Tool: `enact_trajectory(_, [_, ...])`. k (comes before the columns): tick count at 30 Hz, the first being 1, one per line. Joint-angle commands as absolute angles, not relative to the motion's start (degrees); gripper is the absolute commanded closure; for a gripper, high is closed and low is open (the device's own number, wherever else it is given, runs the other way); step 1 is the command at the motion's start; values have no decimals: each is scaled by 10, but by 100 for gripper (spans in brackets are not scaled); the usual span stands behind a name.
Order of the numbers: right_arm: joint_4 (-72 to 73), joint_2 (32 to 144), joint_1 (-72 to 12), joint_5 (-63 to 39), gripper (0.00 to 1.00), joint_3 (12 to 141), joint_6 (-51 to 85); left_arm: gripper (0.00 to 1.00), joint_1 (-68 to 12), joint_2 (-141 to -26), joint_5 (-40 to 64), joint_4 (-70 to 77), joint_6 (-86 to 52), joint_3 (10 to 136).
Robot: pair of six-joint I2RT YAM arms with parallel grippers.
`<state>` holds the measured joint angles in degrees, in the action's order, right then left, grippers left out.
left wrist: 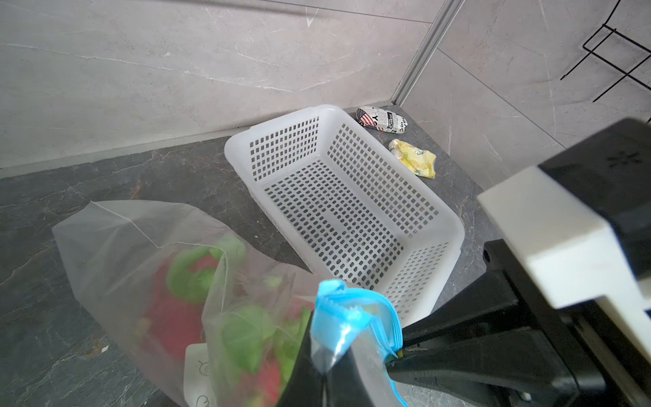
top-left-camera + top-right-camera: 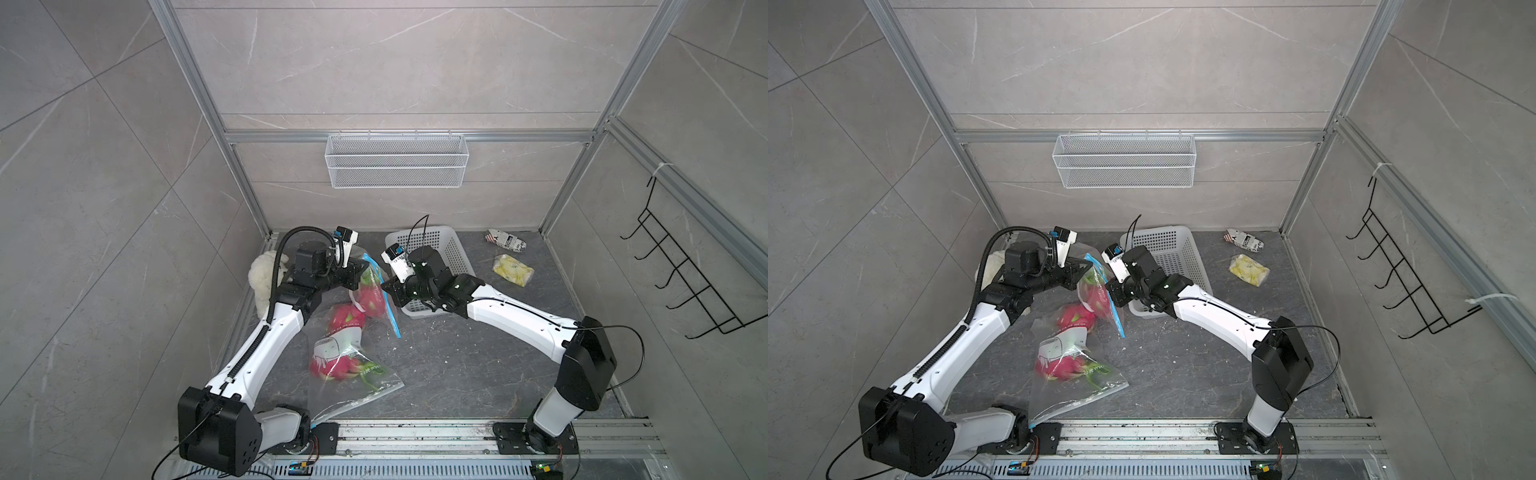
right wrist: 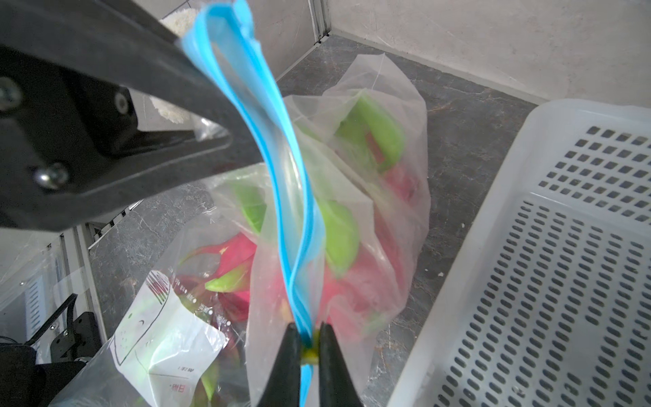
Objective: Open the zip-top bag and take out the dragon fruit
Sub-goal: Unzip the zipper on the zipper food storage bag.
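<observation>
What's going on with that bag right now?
Both arms hold the bag up by its blue zip strip. The left gripper is shut on one end of the strip, and the right gripper is shut on it further along. Whether the zip has begun to part is hard to tell. The dragon fruit is inside the bag; none is out yet. A second bag with fruit lies on the table, nearer the arm bases.
</observation>
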<state>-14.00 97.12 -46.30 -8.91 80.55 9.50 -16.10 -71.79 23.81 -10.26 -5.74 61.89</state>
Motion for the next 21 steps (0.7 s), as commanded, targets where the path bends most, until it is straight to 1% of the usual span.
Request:
enact_trajectory(1, [-301, 972, -474, -74, 98, 750, 121, 100, -135, -680, 128, 47, -48, 665])
enact_trajectory(10, [-312, 952, -496, -58, 97, 736, 139, 100, -135, -695, 133, 46, -53, 692])
enact_trajectory(21, [-316, 968, -515, -24, 95, 728, 146, 100, -134, -694, 130, 40, -48, 706])
